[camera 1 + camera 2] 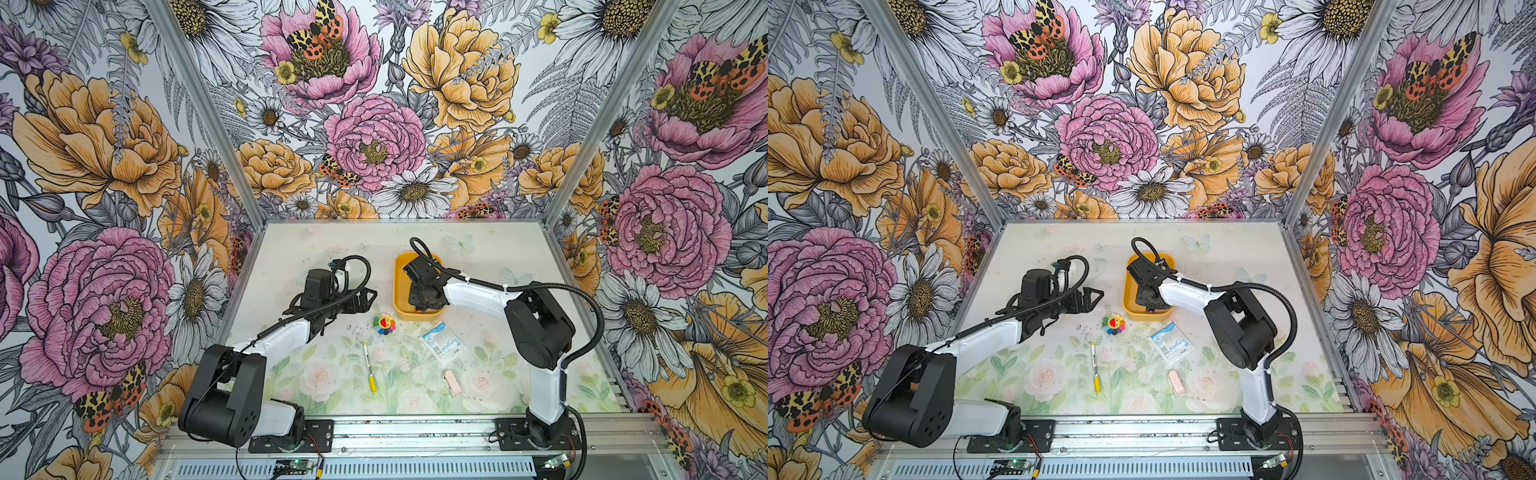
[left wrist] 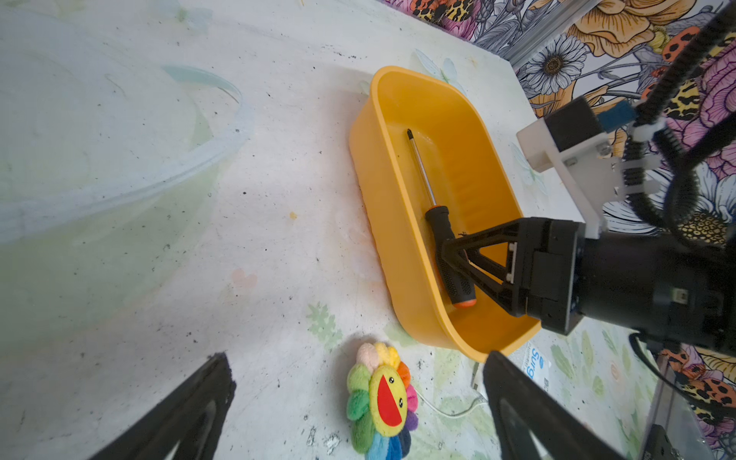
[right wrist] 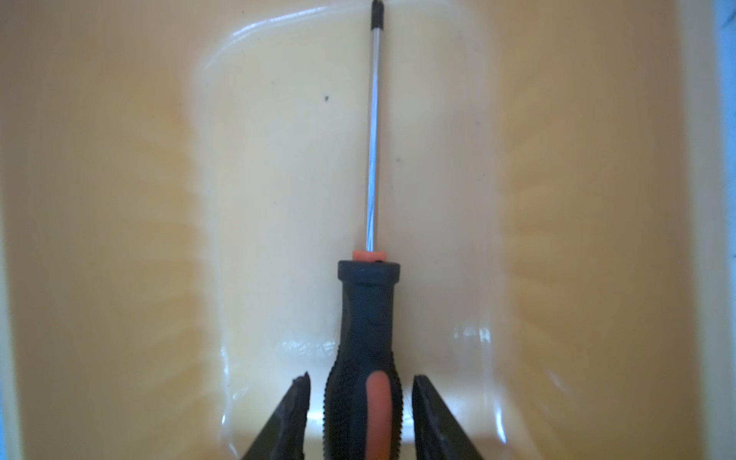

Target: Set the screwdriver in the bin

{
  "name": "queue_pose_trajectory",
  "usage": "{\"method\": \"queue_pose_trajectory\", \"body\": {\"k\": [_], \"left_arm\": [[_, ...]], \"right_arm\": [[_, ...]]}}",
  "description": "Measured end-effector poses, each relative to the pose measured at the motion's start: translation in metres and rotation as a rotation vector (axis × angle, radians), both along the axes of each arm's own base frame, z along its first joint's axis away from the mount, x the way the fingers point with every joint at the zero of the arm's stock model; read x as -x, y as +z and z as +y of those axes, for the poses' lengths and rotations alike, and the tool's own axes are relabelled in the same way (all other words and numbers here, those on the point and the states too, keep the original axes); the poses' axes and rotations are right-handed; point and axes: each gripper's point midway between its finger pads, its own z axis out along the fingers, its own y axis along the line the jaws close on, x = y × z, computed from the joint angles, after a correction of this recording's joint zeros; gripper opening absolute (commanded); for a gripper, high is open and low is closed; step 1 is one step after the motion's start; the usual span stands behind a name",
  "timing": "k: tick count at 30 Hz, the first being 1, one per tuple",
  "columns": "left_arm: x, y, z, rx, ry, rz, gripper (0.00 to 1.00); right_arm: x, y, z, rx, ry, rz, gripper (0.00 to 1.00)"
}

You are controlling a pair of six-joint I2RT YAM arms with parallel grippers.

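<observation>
Yellow bin (image 2: 466,131) held your screwdriver (image 3: 368,314) flat on its floor; your right gripper (image 3: 359,380) straddled the handle, jaws narrowly parted, not touching it.

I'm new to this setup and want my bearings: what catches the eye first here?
The loud floral wallpaper rings the table. Next, the yellow-orange bin at mid-table, the screwdriver lying flat inside, with the right gripper straddling its handle, fingers parted. A rainbow plush flower sits by the bin's near corner.
</observation>
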Motion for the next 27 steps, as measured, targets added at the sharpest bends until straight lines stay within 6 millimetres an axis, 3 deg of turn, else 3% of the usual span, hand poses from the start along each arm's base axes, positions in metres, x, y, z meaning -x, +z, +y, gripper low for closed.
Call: {"method": "queue_pose_trajectory", "body": {"k": [10,14,21,25,27], "left_arm": [[0.0,0.0,0.0,0.0,0.0,0.0,0.99],[0.0,0.0,0.0,-0.005,-0.005,-0.004,0.99],[0.001,0.0,0.001,-0.032,-0.018,-0.005,0.99],[-0.003,0.011,0.004,-0.058,-0.016,-0.048,0.99],[-0.004,0.021,0.007,-0.076,-0.006,-0.089,0.99]], "right_arm": [[0.003,0.0,-0.004,0.033,0.03,0.005,0.46],[0.004,0.015,-0.002,0.021,0.073,-0.01,0.47],[0.005,0.077,0.016,-0.065,0.238,-0.108,0.49],[0.002,0.124,0.003,0.002,0.33,-0.258,0.49],[0.001,0.148,-0.015,0.067,0.36,-0.342,0.49]]}}
